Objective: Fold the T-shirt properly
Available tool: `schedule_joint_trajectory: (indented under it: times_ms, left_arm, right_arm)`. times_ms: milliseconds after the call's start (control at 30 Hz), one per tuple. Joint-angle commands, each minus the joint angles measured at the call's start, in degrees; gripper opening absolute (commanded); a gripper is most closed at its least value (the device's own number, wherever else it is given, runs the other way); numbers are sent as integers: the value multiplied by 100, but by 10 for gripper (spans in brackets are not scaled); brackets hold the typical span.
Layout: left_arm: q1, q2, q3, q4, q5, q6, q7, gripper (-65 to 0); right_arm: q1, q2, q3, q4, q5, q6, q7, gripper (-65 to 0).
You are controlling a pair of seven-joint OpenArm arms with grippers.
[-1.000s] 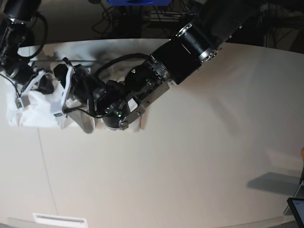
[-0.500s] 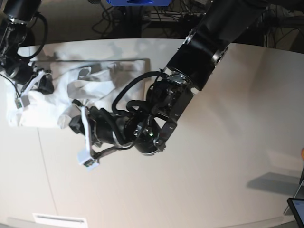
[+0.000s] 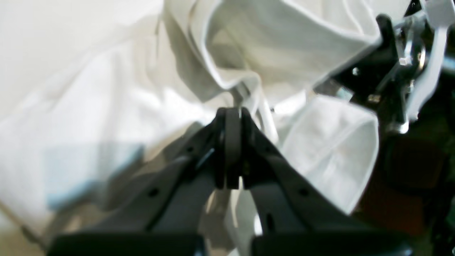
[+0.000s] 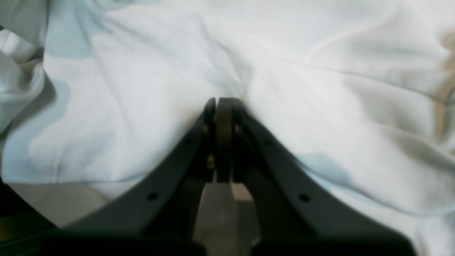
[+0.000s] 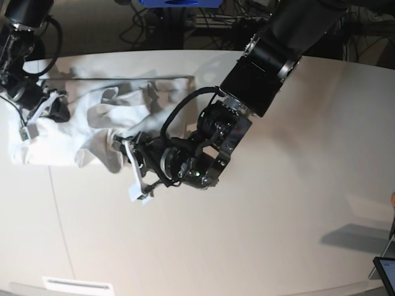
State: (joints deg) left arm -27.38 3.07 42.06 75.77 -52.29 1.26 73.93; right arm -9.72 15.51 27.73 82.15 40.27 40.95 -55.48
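Behind the off-white tabletop (image 5: 278, 203), cables (image 5: 216, 24) clutter the dark floor.

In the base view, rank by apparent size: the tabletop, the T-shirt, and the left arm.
1. tabletop, fills most of the frame.
2 and 3. left arm and T-shirt: not ranked. They cover similar areas, and the arm is nearer the camera and hides part of the shirt.

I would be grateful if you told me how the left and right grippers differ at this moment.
The left gripper is empty above the folds of the T-shirt near its front side in the base view; the right gripper pinches a smooth flat stretch at its far-left end. The left arm reaches across the table; the right stays at its corner. Both are shut, but only the right one is on cloth.
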Motion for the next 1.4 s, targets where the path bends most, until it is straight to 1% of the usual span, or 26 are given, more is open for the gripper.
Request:
schedule_joint_trajectory:
  times_ms: [0,133,267,367,600,733,800,900,933,967,1067,1267,1333,1367]
  left_arm:
    - [-150,84,-26,-29,-67,28,-57,-650]
    - [-300,278,0,-443,-67,28,-277,-650]
    - [-528,585,18,-1164,-59,28,-391,-650]
    - [-607,593,44,-1251,-59,28,-699,-650]
    - [-766,593,53,-1577,-85,28,-892,-648]
    - [-775,593,536,-1568,-147,11,-1094,-648]
    - [-775,593,871,-1568,-437,2,-1217,-647]
    - [-801,593,1266,-1568,-1043,2,-1604,-647]
    - [-836,593,1336,-1559,-1193,-60,-1736,-643]
    - [-898,593,1407,-1559,-1325,-253,-1841,-635]
    - [-994,593,1539,-1559,-1448,-1044,-1965,-635]
    - [-1073,593,1504,-1559,-1474,-1906,-2044,-633]
    - [-1073,593,1178,-1436,-1448,-2284,-2044,-635]
    - [-1073,593,915,-1295,-1448,-2363,-2044,-637]
  right_arm:
    - [-17,71,10,-8,-339,-95,-232,-650]
    - [-17,71,10,-8,-339,-95,-232,-650]
    - [-9,71,10,-8,-339,-95,-232,-650]
    - [-9,71,10,-8,-339,-95,-232,-650]
    - [-9,71,10,-8,-339,-95,-232,-650]
    - [-9,71,10,-8,-339,-95,-232,-650]
    - [0,71,10,-8,-339,-95,-232,-650]
    - [0,71,10,-8,-339,-95,-232,-650]
    - [0,71,10,-8,-339,-95,-232,-650]
    - [0,71,10,-8,-339,-95,-232,-650]
    - [-9,71,10,-8,-339,-95,-232,-650]
    - [-17,89,10,-8,-339,-95,-232,-650]
    - [-17,89,10,-8,-339,-95,-232,-650]
    - [-17,89,10,-8,-339,-95,-232,-650]
